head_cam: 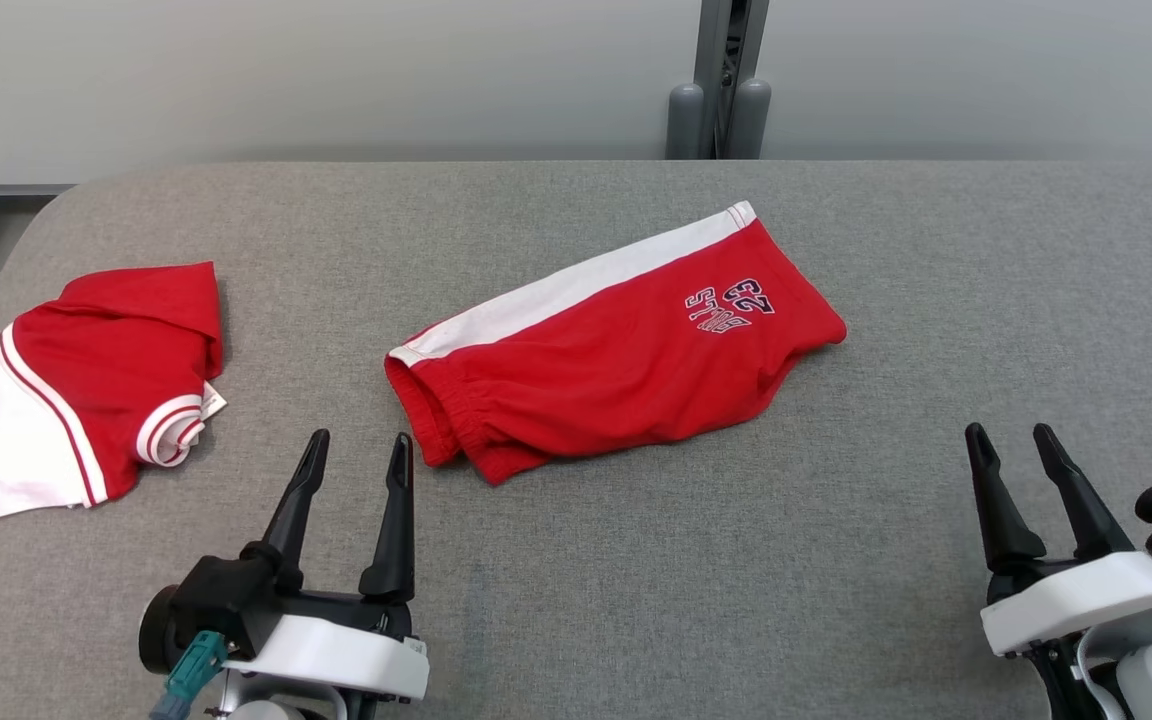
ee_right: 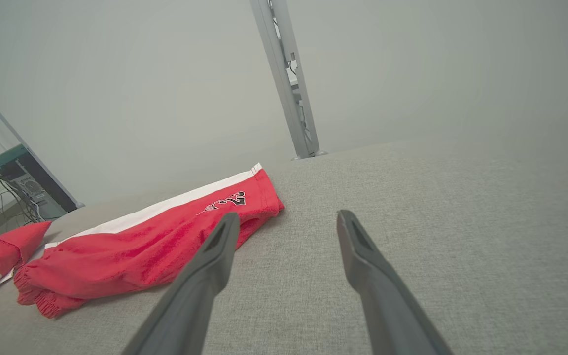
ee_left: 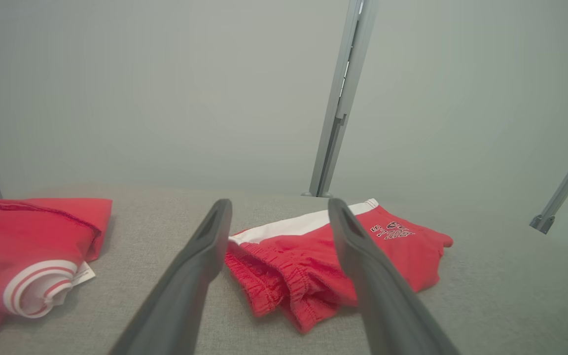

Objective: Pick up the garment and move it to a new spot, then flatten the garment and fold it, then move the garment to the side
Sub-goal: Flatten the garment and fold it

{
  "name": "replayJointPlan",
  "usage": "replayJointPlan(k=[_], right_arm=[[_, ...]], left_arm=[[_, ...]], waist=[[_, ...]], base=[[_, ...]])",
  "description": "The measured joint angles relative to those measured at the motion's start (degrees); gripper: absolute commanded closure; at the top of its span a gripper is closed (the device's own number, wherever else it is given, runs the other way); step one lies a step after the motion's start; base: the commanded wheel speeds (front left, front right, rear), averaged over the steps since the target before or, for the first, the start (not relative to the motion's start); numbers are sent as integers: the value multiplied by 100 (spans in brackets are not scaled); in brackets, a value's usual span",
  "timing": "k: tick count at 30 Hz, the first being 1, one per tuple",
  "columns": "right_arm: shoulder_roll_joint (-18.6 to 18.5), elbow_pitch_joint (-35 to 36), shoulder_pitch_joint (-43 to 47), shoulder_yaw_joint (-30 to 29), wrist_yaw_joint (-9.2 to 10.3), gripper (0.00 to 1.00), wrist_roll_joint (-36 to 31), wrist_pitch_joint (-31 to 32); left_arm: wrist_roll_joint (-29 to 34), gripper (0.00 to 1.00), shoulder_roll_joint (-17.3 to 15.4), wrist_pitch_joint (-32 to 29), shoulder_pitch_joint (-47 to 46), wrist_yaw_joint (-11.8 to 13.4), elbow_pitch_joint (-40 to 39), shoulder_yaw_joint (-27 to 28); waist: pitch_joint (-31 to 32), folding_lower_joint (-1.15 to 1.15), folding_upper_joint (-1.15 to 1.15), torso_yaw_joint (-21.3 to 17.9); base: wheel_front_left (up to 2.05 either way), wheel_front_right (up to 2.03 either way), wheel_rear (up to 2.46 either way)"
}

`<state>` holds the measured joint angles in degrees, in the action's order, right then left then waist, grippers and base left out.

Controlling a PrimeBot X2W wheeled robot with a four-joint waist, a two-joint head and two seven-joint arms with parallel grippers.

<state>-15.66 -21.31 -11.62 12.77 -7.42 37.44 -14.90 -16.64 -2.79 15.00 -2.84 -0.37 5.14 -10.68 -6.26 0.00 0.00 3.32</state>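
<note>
Grey table (head_cam: 836, 560), red shorts (head_cam: 616, 370), red shirt (head_cam: 96, 370)

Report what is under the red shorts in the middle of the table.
The red shorts lie flat on the grey table; bare table surface shows all around their edges. The patch beneath them is covered, so anything thin under the fabric cannot be seen.

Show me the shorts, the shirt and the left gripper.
shorts (head_cam: 616, 370), head view, red front below the logo.
shirt (head_cam: 116, 340), head view, red body.
left gripper (head_cam: 360, 437), head view, midway between its open fingertips.
</note>
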Motion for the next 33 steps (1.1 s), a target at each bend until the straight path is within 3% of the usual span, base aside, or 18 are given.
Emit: replayJointPlan(k=[5,8,13,17,24,33], right_arm=[[427,316,370,-471,0,0,-953,0],[501,409,451,-566,0,0,-1425,0],[681,483,516,-679,0,0,-1560,0],[791,327,421,-523,0,0,-1034,100],[987,-299,-471,-684,0,0,319,1159],[1063,-1573,-1723,-1467,0,0,791,2509]], left_arm=[[31,0,1,0,9,16,116,-82],[56,0,1,2,20,110,272,-122],[-19,0,2,8,26,145,350,-194],[-35,0,1,8,-12,145,371,-243],[-90,0,8,8,-164,113,481,-447],[-260,0,1,8,-366,156,488,-721]], waist=[[-12,0,0,25],[-21,0,0,33],[-67,0,0,51],[-144,0,0,79],[-348,0,0,243],[-654,0,0,708]], base=[[0,0,0],[0,0,0],[0,0,0],[0,0,0],[0,0,0],[0,0,0]])
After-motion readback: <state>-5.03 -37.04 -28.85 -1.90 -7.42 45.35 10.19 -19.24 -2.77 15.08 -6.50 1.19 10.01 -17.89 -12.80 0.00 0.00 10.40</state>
